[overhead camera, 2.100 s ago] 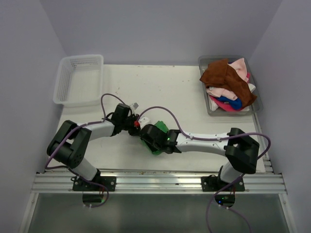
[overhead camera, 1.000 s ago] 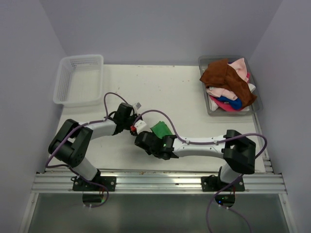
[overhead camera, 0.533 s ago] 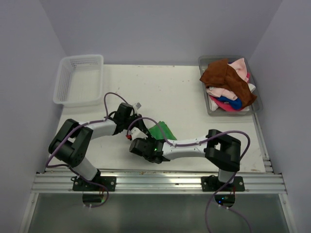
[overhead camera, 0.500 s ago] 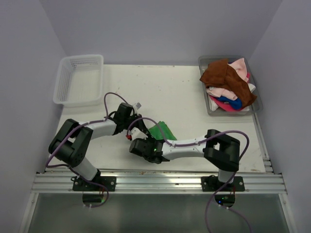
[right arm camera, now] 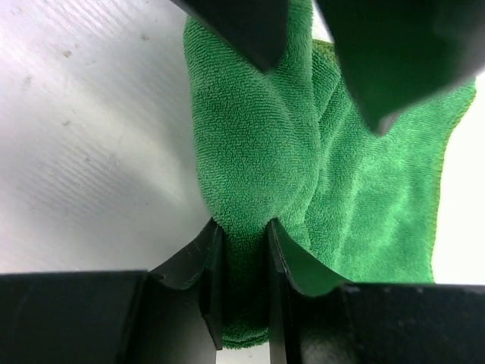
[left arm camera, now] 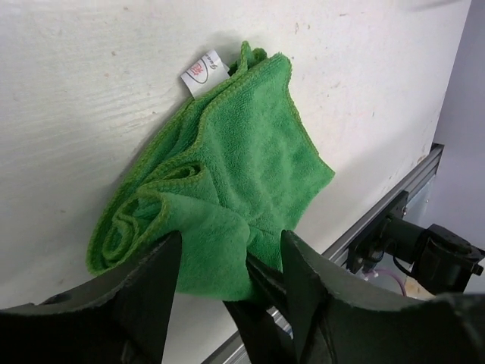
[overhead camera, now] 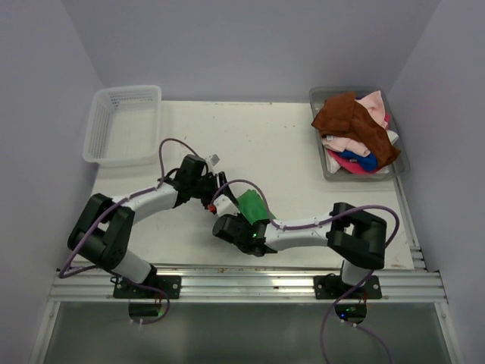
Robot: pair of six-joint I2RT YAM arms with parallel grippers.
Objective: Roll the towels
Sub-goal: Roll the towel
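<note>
Left gripper (left arm camera: 227, 262) loosened, green towel (left arm camera: 227, 167) half-rolled

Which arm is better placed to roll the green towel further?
Right, probably: the right gripper is pinched on a fold of the green towel, ready to turn it. The left gripper stands open astride the towel, gripping nothing.

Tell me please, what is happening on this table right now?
Two robot arms are working on one bright green terry-cloth towel, partly rolled, near the front of the white table. The right gripper pinches a fold of it; the left gripper stands open, the towel's edge between its jaws. More towels lie heaped in the clear grey plastic tray at the far right.
</note>
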